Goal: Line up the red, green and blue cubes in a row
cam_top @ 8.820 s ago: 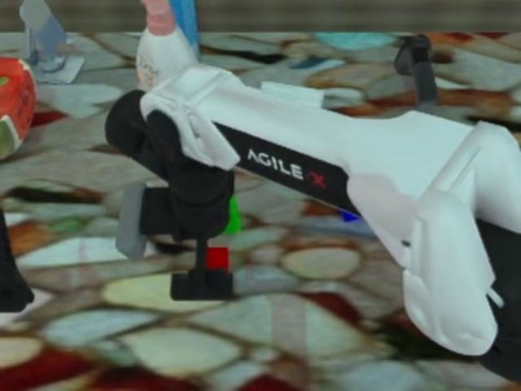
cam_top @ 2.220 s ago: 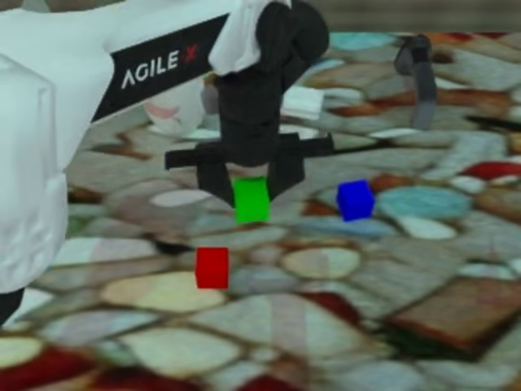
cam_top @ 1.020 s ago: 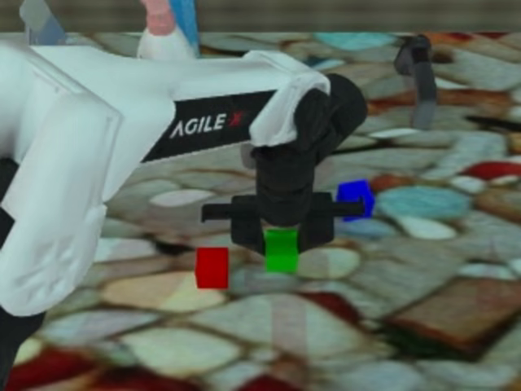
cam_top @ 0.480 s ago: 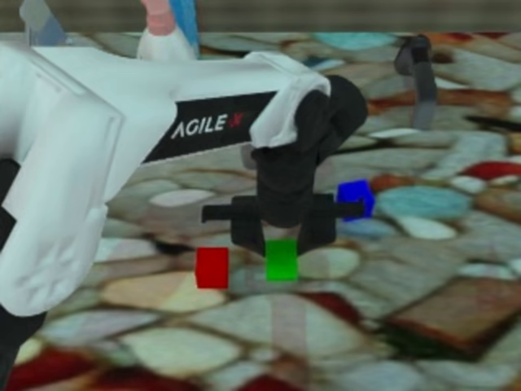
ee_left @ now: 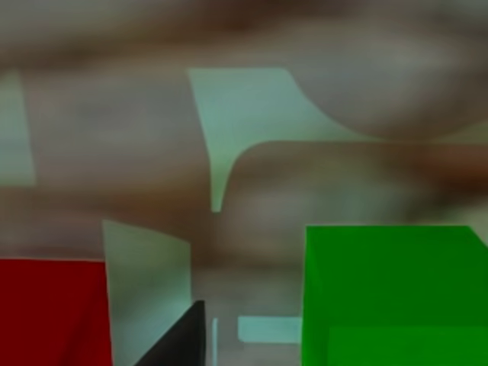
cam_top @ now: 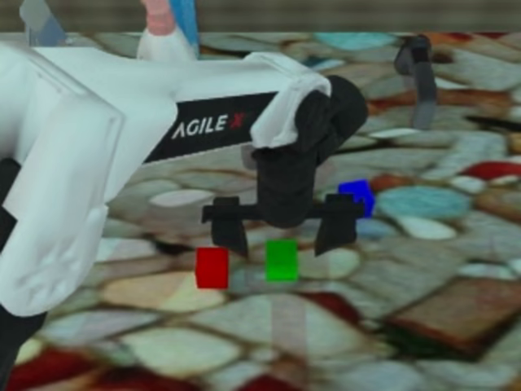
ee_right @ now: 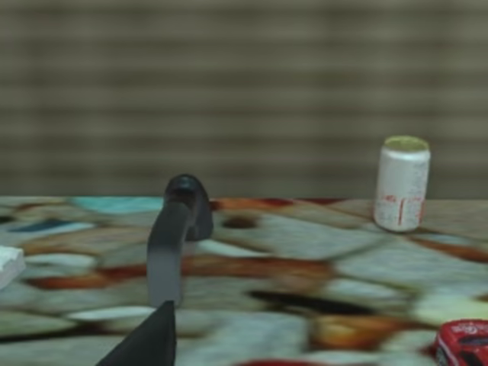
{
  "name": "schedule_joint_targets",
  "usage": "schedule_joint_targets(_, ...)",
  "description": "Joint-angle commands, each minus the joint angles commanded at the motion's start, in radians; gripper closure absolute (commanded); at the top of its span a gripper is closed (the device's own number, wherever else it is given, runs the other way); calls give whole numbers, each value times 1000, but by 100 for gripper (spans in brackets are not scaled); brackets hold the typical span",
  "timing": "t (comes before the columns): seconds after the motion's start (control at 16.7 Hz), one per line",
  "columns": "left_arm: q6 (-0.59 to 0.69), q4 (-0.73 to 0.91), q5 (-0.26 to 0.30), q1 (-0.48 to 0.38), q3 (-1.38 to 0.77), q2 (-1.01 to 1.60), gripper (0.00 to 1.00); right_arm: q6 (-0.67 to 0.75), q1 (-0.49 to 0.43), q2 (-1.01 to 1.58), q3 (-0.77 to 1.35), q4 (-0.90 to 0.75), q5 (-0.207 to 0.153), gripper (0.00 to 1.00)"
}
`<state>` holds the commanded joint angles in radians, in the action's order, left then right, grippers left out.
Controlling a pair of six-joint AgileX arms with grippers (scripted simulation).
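The green cube (cam_top: 282,259) rests on the table just right of the red cube (cam_top: 212,267), level with it and a small gap apart. My left gripper (cam_top: 282,236) hangs right over the green cube, open, its fingers (cam_top: 232,236) spread well clear on either side. The blue cube (cam_top: 356,195) lies farther back and to the right, partly behind the gripper's right finger. The left wrist view shows the green cube (ee_left: 393,293) and red cube (ee_left: 49,313) close up. My right gripper (ee_right: 152,343) is only a dark tip in its wrist view and is outside the top view.
A grey tool with a dark head (cam_top: 419,73) lies at the back right, also in the right wrist view (ee_right: 175,236). A white bottle with a pink top (cam_top: 163,37) stands at the back left. A white can (ee_right: 402,183) and a red toy car (ee_right: 465,343) sit farther right.
My left gripper has opened and let go of the green cube, which now sits on the table beside the red cube. The arm itself has hardly moved.
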<state>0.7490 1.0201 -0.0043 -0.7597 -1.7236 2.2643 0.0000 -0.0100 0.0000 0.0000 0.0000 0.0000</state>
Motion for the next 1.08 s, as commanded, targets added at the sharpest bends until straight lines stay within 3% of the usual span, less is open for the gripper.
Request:
schedule_joint_targets(0.42,0,4,0,2,-4,-1,0,0,0,0,0,0,0,0)
schedule_joint_targets(0.84,4,221,-1,17,-167,-47,0,0,0,0,0,0,0,0)
schedule_joint_targets(1.08,3,245,-1,20,-189,-57,0,0,0,0,0,0,0,0)
